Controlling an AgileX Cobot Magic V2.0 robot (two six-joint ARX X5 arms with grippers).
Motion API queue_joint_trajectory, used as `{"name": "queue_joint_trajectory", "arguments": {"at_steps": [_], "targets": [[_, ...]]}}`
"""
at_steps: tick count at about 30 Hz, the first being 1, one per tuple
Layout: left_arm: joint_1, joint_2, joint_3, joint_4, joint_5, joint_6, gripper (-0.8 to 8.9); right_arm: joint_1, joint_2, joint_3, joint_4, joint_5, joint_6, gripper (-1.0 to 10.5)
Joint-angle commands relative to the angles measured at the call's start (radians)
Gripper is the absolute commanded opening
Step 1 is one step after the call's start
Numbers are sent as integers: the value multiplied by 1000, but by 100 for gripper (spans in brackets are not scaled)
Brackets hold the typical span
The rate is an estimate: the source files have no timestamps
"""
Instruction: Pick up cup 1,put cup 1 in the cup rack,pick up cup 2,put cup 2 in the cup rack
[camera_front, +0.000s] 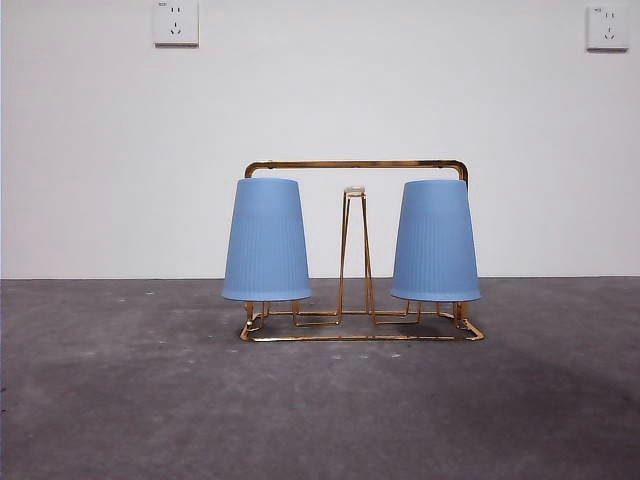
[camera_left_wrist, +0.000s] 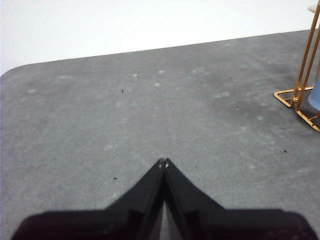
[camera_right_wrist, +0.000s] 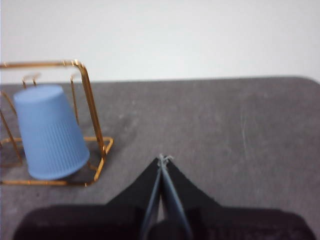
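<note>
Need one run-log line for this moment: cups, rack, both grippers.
cups: both blue cups upside down on cup rack | left gripper: shut, empty, clear of rack | right gripper: shut, empty, clear

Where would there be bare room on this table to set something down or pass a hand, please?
The grey table is bare in front of the cup rack and on both sides of it. The left gripper and right gripper, both shut, sit over bare surface. It is crowded only on the rack: blue cups fill both ends, with a narrow gap around the middle prong.
</note>
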Motion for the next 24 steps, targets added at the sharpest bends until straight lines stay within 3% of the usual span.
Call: {"name": "queue_joint_trajectory", "arguments": {"at_steps": [1,8,24], "targets": [[3,0,-10,9,3,-10,-4,0,-3,-27,0,4,21,2],[3,0,-10,9,3,-10,-4,1,-3,-66,-46,4,56,2],[3,5,-10,9,3,-10,-4,1,-2,-66,-52,4,56,2]]}}
